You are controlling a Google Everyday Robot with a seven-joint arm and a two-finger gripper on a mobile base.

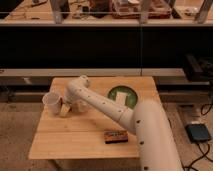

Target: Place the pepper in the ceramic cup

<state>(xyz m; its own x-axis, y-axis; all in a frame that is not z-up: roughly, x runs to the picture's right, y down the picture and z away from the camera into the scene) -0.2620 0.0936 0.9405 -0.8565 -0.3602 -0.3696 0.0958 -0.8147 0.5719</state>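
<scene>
The white ceramic cup [51,101] stands upright at the left edge of the wooden table [85,137]. My gripper [65,108] is low over the table just right of the cup, close to its side, with the wrist bent down from the elbow [80,83]. The pepper does not show; it may be hidden at the gripper. The gripper's right finger is partly behind the arm.
A green plate [122,95] lies at the back right of the table. A flat brown labelled block [116,136] lies near the front edge. My white arm crosses the table from the lower right. Dark shelving stands behind the table.
</scene>
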